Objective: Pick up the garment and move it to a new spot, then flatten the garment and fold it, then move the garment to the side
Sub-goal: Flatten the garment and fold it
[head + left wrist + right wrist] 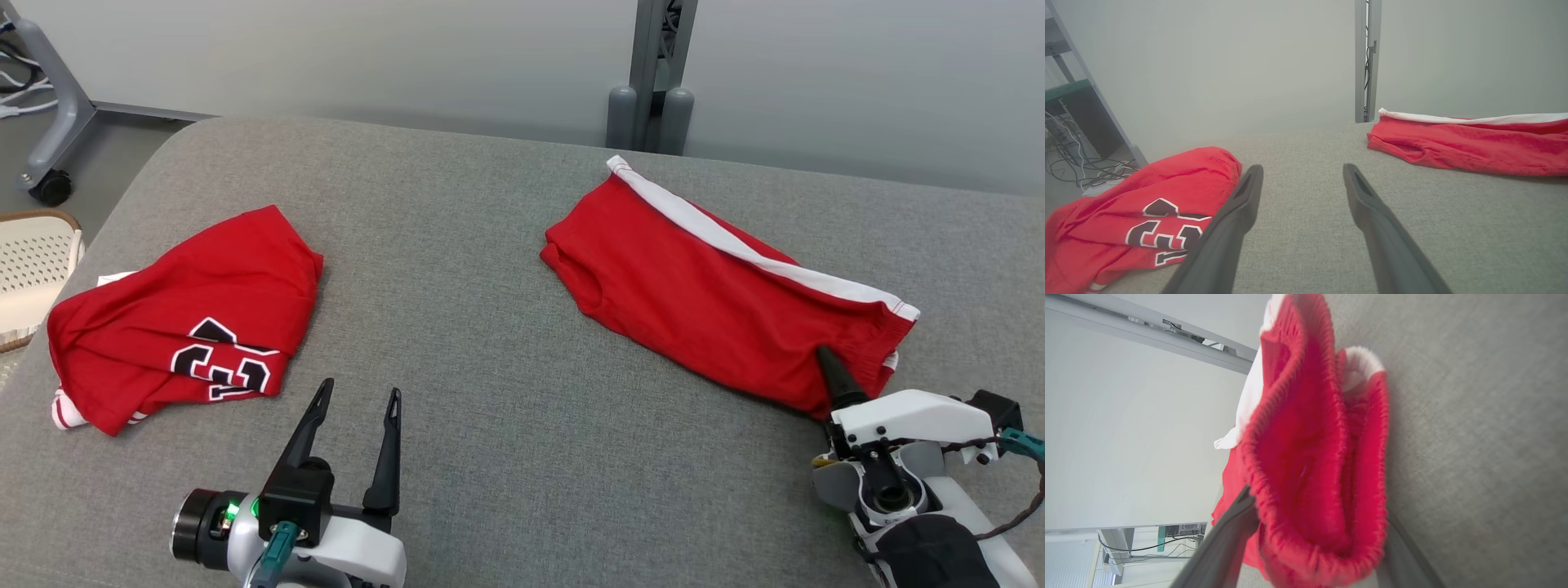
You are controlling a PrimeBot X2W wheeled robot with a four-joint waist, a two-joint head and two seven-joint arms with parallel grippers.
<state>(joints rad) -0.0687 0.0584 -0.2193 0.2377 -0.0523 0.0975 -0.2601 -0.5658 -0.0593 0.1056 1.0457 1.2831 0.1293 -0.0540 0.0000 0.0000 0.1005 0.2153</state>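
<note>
At four o'clock on the grey padded bench (506,474), the right pincer (826,363) stands apart astride the red shorts' (718,286) elastic waistband (1251,469). It should reach deeper, then pinch both layers squarely before lifting. The left pincer (361,388), also apart, hovers beside the numbered jersey (180,327) at nine.

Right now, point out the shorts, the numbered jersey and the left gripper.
shorts (702,302), head view, middle of the red panel below the white stripe.
numbered jersey (204,286), head view, red cloth above the number.
left gripper (362,387), head view, midway between its open fingertips.
</note>
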